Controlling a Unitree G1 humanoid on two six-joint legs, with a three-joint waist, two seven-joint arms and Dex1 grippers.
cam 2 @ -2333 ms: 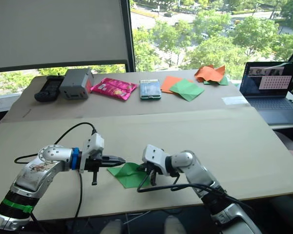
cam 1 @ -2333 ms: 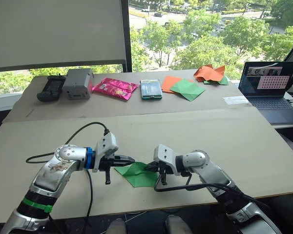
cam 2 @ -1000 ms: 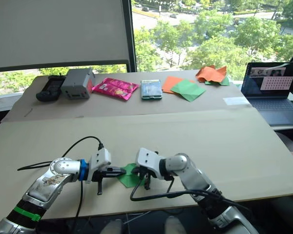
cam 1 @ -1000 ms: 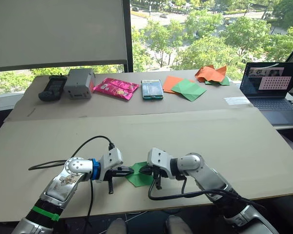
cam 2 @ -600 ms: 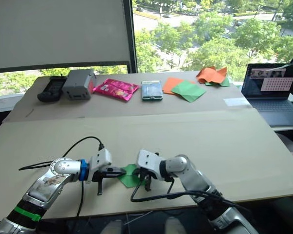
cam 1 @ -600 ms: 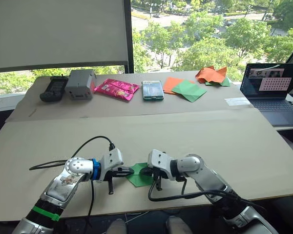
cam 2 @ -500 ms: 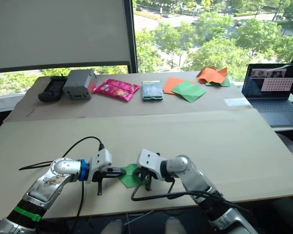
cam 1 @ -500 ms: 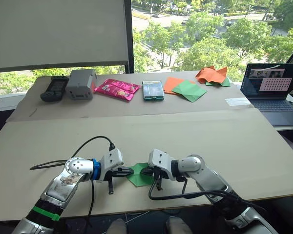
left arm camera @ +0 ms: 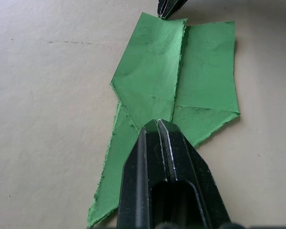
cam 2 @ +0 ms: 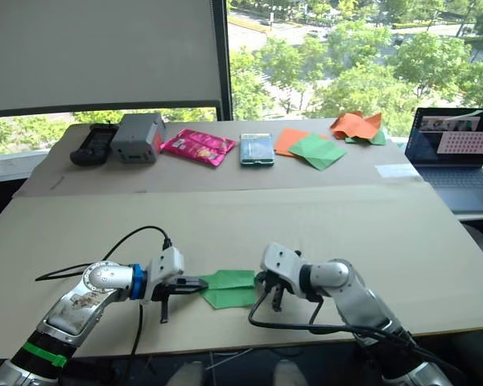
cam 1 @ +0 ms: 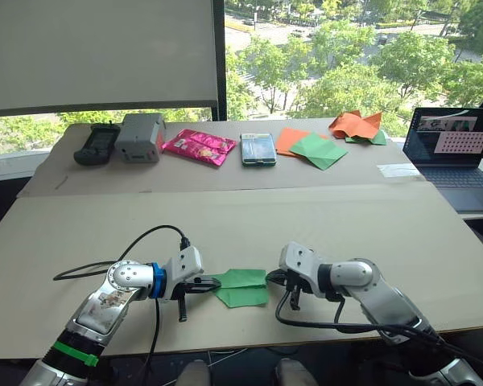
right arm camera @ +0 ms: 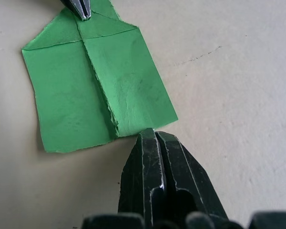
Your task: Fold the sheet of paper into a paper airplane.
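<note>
The sheet of paper (cam 1: 243, 288) lies flat near the table's front edge. It is bright green, and two folded flaps meet along a centre seam (right arm camera: 97, 90). Its pointed end faces my left gripper (cam 1: 212, 283). That gripper is shut, and in the left wrist view its tips (left arm camera: 157, 125) rest on top of that end of the paper (left arm camera: 200, 76). My right gripper (cam 1: 274, 278) is shut too. Its tip (right arm camera: 152, 134) touches the sheet's opposite edge, a little to the back of where the seam ends. The sheet sits between the two grippers.
Along the back of the table lie a black remote (cam 1: 97, 143), a grey box (cam 1: 139, 126), a pink foil packet (cam 1: 197, 145), a clear-lidded teal box, flat orange and green sheets (cam 1: 306, 146) and crumpled orange paper (cam 1: 354, 125). A laptop (cam 1: 459, 153) is at the far right. A black cable (cam 1: 137, 241) loops behind my left wrist.
My right gripper has slid to the right, off the top of the sheet to its right edge. The sheet now lies flatter and longer. The left gripper has moved down.
</note>
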